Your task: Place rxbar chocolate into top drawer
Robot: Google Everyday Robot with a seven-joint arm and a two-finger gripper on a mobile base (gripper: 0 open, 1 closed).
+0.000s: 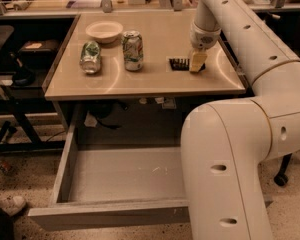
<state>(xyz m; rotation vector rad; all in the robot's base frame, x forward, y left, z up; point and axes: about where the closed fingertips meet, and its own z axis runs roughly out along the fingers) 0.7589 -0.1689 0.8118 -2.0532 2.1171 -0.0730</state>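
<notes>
Gripper was found down at the counter, near its right edge, against the right end of the rxbar chocolate (whether it was spread or pinching the bar could not be told). The bar was seen lying flat on the counter, right of centre. An upright soda can, a toppled can and a pale bowl were set toward the left edge. The top drawer was seen open below the front edge.
</notes>
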